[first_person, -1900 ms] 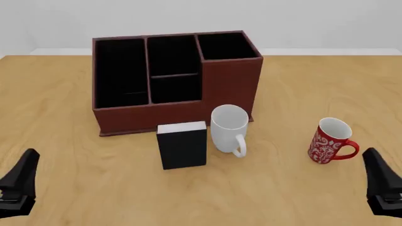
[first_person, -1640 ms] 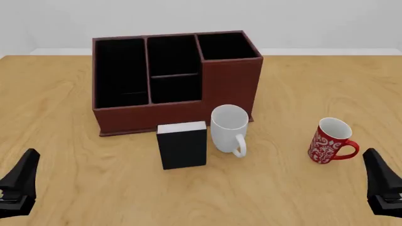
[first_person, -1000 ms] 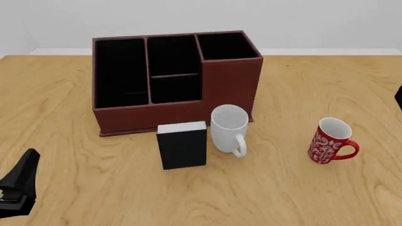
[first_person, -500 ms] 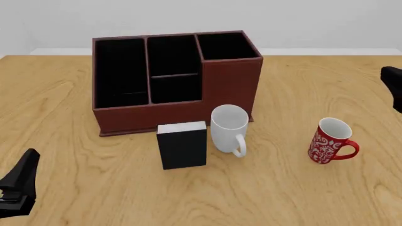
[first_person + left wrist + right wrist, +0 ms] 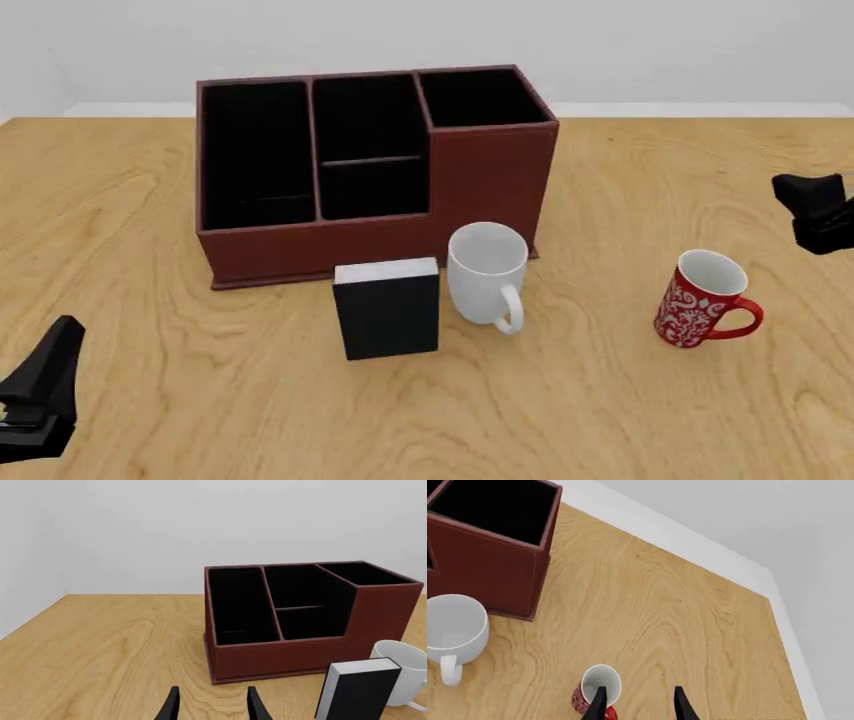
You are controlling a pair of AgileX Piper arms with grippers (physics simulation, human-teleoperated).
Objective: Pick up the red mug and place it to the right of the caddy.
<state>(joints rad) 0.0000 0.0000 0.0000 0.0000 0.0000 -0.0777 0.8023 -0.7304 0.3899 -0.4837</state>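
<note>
The red mug [image 5: 703,300] with its white floral pattern stands upright on the table at the right, handle turned to the right. It is well apart from the dark red-brown caddy [image 5: 374,170] at the middle back. My right gripper [image 5: 814,210] hovers at the right edge, above and beyond the mug. In the right wrist view the mug [image 5: 597,689] lies below, partly behind one of the open fingers [image 5: 680,705]. My left gripper [image 5: 43,388] rests at the near left corner, open and holding nothing, its fingers [image 5: 172,707] facing the caddy [image 5: 300,615].
A plain white mug [image 5: 487,272] and a small black box with a white top [image 5: 387,308] stand just in front of the caddy. Bare wooden table [image 5: 627,200] stretches between the caddy's right wall and the red mug.
My right gripper has left the near right corner, gone out of view, and come back in higher and farther back at the right edge. The left arm and all objects have stayed put.
</note>
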